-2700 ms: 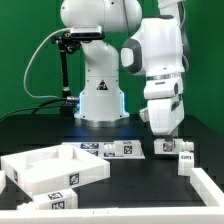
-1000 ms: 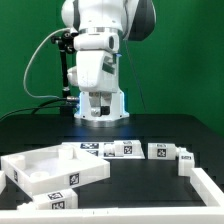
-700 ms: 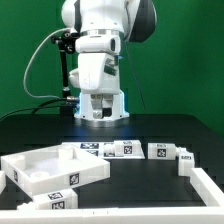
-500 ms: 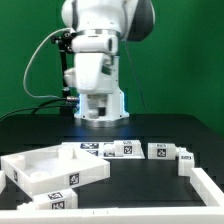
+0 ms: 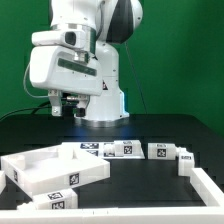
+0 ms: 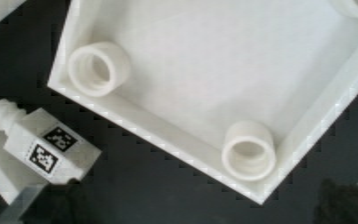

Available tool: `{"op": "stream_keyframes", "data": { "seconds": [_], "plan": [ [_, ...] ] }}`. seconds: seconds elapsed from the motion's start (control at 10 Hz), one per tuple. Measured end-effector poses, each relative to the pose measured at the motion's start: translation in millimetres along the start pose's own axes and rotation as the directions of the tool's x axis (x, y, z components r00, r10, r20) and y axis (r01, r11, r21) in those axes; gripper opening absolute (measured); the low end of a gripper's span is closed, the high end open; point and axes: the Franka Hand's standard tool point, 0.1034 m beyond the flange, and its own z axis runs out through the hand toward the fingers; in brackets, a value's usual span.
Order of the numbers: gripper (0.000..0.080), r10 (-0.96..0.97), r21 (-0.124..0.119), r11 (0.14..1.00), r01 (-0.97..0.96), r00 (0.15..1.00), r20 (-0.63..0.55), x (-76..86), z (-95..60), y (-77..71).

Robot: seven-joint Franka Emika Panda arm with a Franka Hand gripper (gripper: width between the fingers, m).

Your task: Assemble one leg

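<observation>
Jaws hard to judge; leg (image 6: 43, 142) just beside panel (image 6: 211, 70).

From where I stand, no words, brand names or numbers can be read anywhere. Besides a warning triangle on my base, the only signs are black-and-white square marker tags (image 6: 59, 134), patterns rather than letters, on the leg (image 6: 19, 124), the marker board (image 5: 108, 148) and the white panel's (image 5: 45, 181) wall.

- White panel (image 6: 211, 70) with a raised edge fills most of the frame and lies on a black table (image 6: 167, 195).
- Two round sockets (image 6: 99, 68) sit inside it along one edge, well apart.
- One leg (image 6: 43, 140) bearing two marker tags lies just beside that edge, outside the panel.
</observation>
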Motion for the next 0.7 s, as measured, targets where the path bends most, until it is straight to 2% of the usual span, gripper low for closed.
{"op": "stream_keyframes", "data": {
  "seconds": [0.3, 0.4, 0.5, 0.6, 0.7],
  "plan": [
    [0.0649, 0.0, 0.001, 1.0, 0.0, 1.0, 0.0, -0.1, 0.5, -0.4],
    [0.0649, 0.013, 0.013, 1.0, -0.013, 1.0, 0.007, -2.7, 3.1, -0.7],
    [0.0649, 0.074, 0.083, 0.993, -0.079, 0.995, 0.061, -14.5, 16.1, 5.4],
    [0.0649, 0.121, 0.099, 0.987, -0.129, 0.989, 0.078, -17.4, 30.6, 12.1],
    [0.0649, 0.143, 0.148, 0.976, -0.158, 0.983, 0.112, -22.5, 47.1, 3.6]
  ]
}}
